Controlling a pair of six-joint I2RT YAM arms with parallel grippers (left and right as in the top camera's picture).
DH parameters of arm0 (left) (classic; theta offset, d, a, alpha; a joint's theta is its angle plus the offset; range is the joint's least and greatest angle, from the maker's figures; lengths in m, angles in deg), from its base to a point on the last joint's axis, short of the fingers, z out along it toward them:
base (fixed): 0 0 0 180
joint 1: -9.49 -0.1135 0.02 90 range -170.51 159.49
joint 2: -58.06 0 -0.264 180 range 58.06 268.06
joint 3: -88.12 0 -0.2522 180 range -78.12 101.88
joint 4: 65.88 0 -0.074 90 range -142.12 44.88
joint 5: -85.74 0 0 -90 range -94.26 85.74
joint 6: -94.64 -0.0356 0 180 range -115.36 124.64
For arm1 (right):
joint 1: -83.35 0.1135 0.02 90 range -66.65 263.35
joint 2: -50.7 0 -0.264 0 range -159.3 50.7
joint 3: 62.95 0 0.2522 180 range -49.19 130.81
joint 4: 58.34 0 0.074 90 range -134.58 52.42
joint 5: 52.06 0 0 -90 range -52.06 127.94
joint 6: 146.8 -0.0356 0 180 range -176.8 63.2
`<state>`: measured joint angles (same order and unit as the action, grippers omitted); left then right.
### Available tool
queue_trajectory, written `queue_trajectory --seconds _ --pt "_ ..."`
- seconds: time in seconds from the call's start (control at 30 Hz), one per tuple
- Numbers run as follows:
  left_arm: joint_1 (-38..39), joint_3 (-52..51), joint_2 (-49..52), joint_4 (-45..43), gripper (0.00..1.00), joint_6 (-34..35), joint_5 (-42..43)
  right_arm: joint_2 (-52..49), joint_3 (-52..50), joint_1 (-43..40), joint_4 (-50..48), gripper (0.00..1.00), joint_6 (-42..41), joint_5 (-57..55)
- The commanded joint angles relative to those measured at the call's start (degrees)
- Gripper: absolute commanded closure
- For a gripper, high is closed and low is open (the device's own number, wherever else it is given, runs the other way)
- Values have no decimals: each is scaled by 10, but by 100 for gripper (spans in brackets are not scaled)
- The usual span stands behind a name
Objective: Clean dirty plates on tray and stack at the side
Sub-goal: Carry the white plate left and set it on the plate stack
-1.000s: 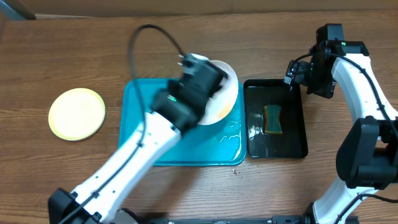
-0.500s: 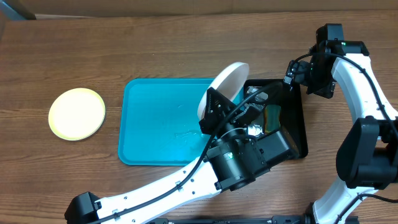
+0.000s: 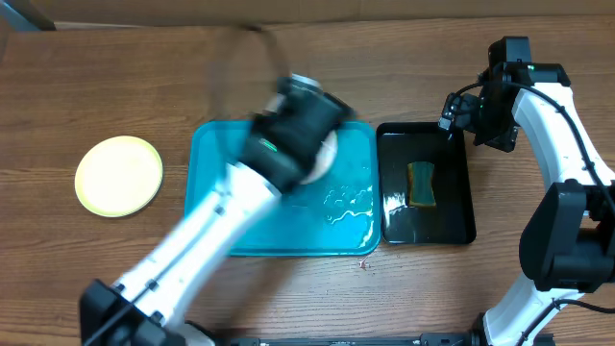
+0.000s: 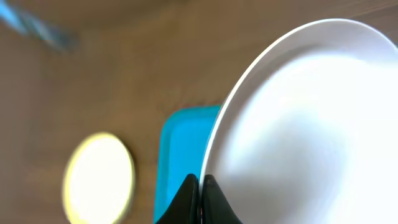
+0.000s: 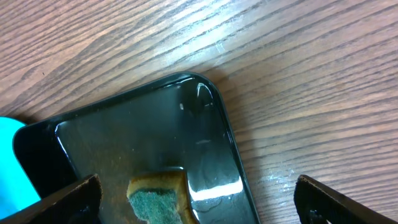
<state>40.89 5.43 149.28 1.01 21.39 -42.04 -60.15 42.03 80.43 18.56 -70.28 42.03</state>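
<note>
My left gripper (image 3: 309, 144) is blurred in motion over the turquoise tray (image 3: 211, 163). It is shut on the rim of a white plate (image 3: 325, 160). In the left wrist view the fingers (image 4: 200, 186) pinch the plate (image 4: 305, 124) on edge, with the tray (image 4: 180, 149) behind it. A pale yellow plate (image 3: 119, 175) lies on the table left of the tray and also shows in the left wrist view (image 4: 99, 177). My right gripper (image 3: 459, 120) is open and empty above the far right corner of the black tray (image 3: 452, 226).
The black tray (image 5: 124, 143) holds water and a yellow-green sponge (image 3: 421, 184), which also shows in the right wrist view (image 5: 158, 196) between the right fingers (image 5: 199, 205). Water drops lie on the turquoise tray's right side (image 3: 351, 200). A strip of cardboard edge runs along the back.
My left arm swung from over the black tray back left over the turquoise tray, still holding the white plate. The right arm has not moved.
</note>
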Motion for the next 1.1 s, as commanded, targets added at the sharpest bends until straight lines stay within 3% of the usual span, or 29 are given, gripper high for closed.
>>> queue_trajectory --seconds 0.0,0.13,0.3,0.43,0.57,0.83,1.07 --pt "-153 8 -2 16 96 42 229 12 7 2 -1 0 0 0" --pt "-383 8 -2 43 96 77 341 12 7 2 -1 0 0 0" --pt "-582 8 0 54 96 77 401 12 7 2 -1 0 0 0" --pt "-695 6 3 62 96 64 443 12 7 2 -1 0 0 0" --pt "-728 -20 3 34 96 64 424 12 7 2 -1 0 0 0" --pt "-720 -155 4 -117 96 80 388 12 7 2 -1 0 0 0" --pt "-720 -195 4 -177 94 79 374 12 7 2 -1 0 0 0"
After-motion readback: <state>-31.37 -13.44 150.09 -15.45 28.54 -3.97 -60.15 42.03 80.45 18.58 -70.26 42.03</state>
